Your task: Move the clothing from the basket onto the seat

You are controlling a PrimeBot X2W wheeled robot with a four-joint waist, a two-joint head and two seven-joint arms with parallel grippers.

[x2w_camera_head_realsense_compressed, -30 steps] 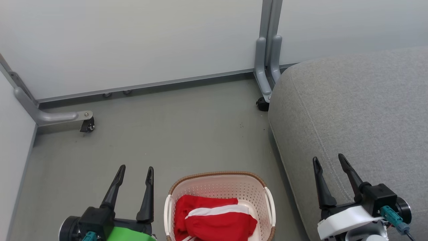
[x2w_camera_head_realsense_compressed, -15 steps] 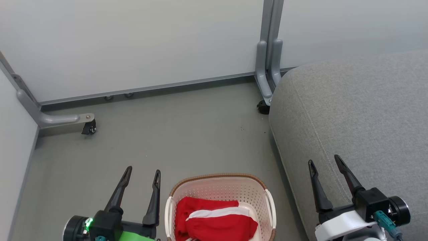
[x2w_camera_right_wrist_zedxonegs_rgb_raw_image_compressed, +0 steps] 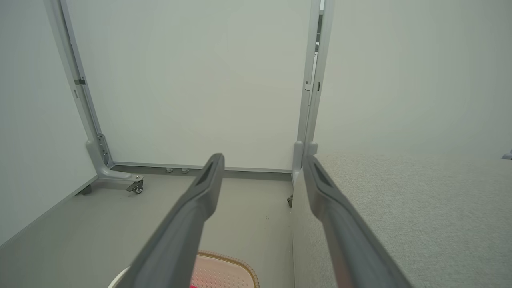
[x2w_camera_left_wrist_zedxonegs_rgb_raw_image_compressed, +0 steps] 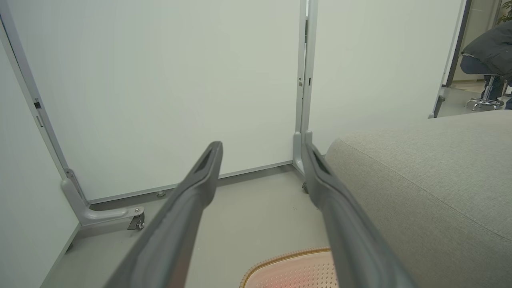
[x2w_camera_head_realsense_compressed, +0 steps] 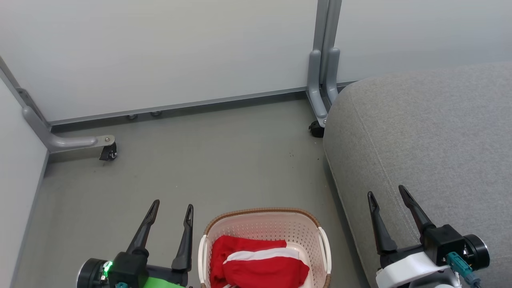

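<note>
Barely anything's changed in the last half second. The left gripper [x2w_camera_head_realsense_compressed: 173,204] and right gripper [x2w_camera_head_realsense_compressed: 385,190] still hang spread wide and empty, flanking the basket [x2w_camera_head_realsense_compressed: 260,210]. The clothing [x2w_camera_head_realsense_compressed: 256,268] sits inside it, on the floor [x2w_camera_head_realsense_compressed: 220,160] just beside the seat [x2w_camera_head_realsense_compressed: 440,132]. There's a caster [x2w_camera_head_realsense_compressed: 109,153] further back.

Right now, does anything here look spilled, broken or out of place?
Nothing stands out. The basket sits upright on the floor beside the seat, red clothing bunched inside. The left claw and right claw are open, empty. A few dark specks dot the floor.
</note>
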